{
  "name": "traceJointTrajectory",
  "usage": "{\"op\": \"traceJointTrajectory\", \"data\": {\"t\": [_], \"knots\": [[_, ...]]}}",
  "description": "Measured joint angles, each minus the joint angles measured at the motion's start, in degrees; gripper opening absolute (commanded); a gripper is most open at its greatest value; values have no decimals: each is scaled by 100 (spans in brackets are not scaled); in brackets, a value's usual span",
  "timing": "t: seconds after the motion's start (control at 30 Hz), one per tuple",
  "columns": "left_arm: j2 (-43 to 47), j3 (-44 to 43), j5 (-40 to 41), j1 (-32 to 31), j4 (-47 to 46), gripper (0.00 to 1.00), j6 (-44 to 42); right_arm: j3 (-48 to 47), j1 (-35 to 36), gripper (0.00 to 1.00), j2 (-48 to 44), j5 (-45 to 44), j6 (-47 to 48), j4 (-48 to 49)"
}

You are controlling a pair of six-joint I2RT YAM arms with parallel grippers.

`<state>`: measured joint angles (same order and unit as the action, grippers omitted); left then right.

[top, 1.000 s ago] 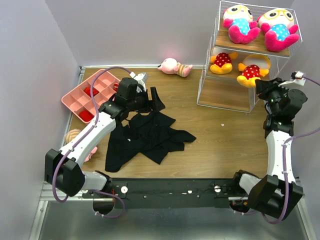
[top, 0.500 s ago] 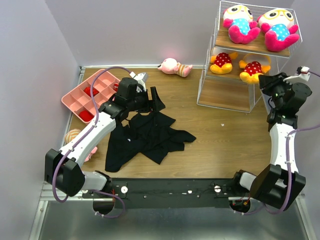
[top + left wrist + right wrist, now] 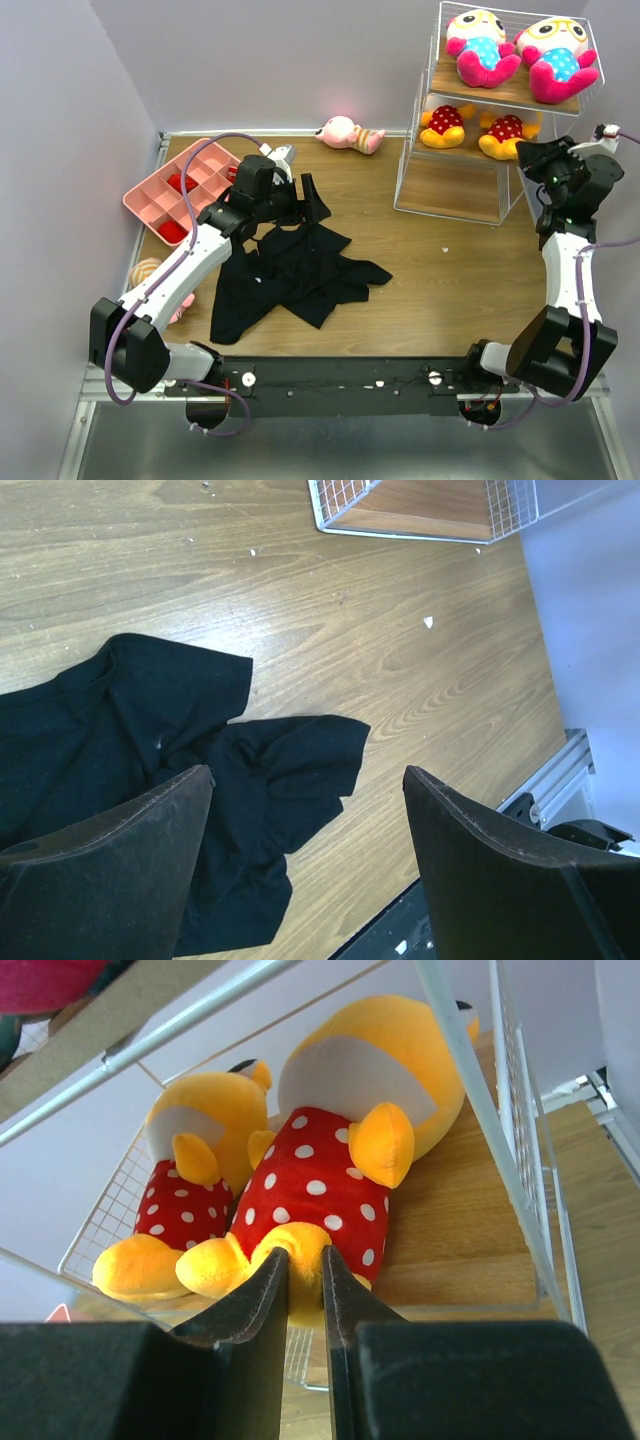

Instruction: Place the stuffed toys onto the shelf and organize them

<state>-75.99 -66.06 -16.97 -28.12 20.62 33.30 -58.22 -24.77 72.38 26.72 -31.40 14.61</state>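
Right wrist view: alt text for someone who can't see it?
Two yellow-orange stuffed toys with red dotted bodies lie side by side on the shelf. The right gripper, jaws nearly closed, sits at the foot of the nearer toy; grip unclear.

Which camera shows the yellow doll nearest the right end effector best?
The right wrist view: the yellow doll fills the frame, red dotted body facing the camera. The top external view shows it small on the middle tier of the shelf. The left wrist view shows none of it.

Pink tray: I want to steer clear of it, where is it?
Top view: the pink tray sits on the table's far left, near the wall, left of the black garment.
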Motion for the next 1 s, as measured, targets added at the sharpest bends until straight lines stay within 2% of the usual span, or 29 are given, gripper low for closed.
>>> {"op": "traceJointTrajectory", "data": {"t": [0.3,0.57,0.63,0.87,1.0], "knots": [[0,2,-15,0,0,87,0,-2,-2,29,238,15,-136,293],[-2,2,-13,0,0,89,0,-76,-7,54,256,48,-212,212],[-2,2,-4,0,2,90,0,-76,-7,57,129,55,-245,61],[0,2,289,0,59,91,-2,-52,-9,60,-713,-9,-315,-988],[0,2,590,0,179,89,2,457,-9,60,-1384,138,-391,-1403]]}}
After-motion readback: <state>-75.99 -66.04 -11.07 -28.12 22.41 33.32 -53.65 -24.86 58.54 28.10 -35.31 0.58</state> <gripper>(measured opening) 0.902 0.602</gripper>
